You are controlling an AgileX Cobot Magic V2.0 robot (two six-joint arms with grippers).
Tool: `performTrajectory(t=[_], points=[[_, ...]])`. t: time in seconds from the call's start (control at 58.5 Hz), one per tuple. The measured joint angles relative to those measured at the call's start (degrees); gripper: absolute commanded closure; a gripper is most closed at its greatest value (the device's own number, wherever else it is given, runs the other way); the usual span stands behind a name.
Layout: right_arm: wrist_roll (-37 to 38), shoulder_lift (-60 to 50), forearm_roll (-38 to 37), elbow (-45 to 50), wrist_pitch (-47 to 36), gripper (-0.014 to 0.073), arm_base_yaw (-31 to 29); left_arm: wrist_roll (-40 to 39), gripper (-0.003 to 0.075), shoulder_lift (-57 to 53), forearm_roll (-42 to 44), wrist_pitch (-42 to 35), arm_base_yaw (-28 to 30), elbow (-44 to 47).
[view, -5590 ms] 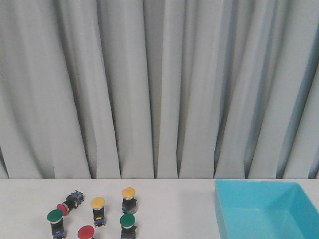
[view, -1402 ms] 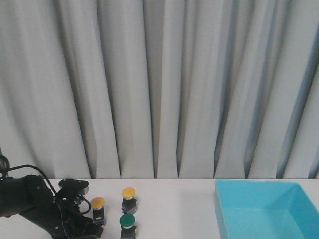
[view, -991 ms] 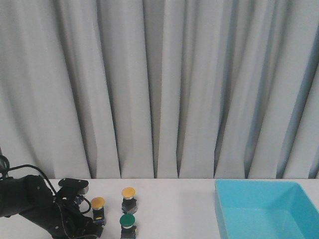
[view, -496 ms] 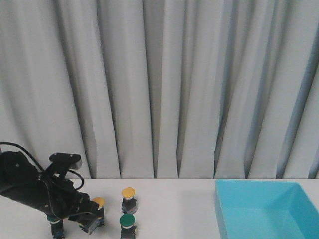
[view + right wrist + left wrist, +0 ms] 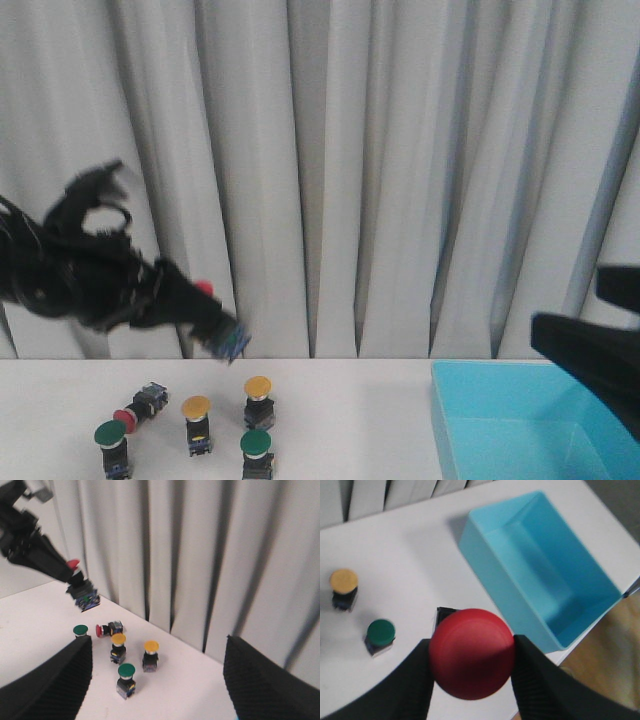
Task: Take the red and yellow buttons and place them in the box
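One red button (image 5: 471, 653) rides aloft in the left claw (image 5: 472, 680), clamped at its cap, the box (image 5: 547, 585) toward 1 o'clock. Rigid, light, glossy dome; gripping the blocky body looks surer.

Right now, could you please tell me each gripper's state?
Left gripper: shut on the round-capped red button.
Right gripper: open, holding nothing.

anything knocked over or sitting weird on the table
One red button lies on its side at the far left of the group, cap pointing sideways, while the yellow buttons and green buttons stand upright. Nothing looks spilled or damaged. The left gripper holds another red button up in the air.
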Motion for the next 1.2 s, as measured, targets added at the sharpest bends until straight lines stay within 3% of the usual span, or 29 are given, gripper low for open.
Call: performTrajectory(t=[0.256,0.41,0.769,1.197], points=[[-7.91,9.23,1.41,-10.40,6.21,0.0071,0.40,0.05,0.0727,-2.10,-8.44,1.81,0.00,-6.93],[-12.67,13.82,1.41,-14.43,5.03,0.0071,5.74,0.11,0.0727,-2.10,-13.31,1.81,0.00,-7.20],[-18.68,21.68,-2.85,-16.60,-9.80,0.0071,24.74,0.11,0.0727,-2.10,-15.59,2.86,0.00,-7.20],[-22.03,27.68,-2.92,-16.82,-25.32,0.0071,34.95,0.11,0.0727,-2.10,-16.22,3.37,0.00,-7.20]])
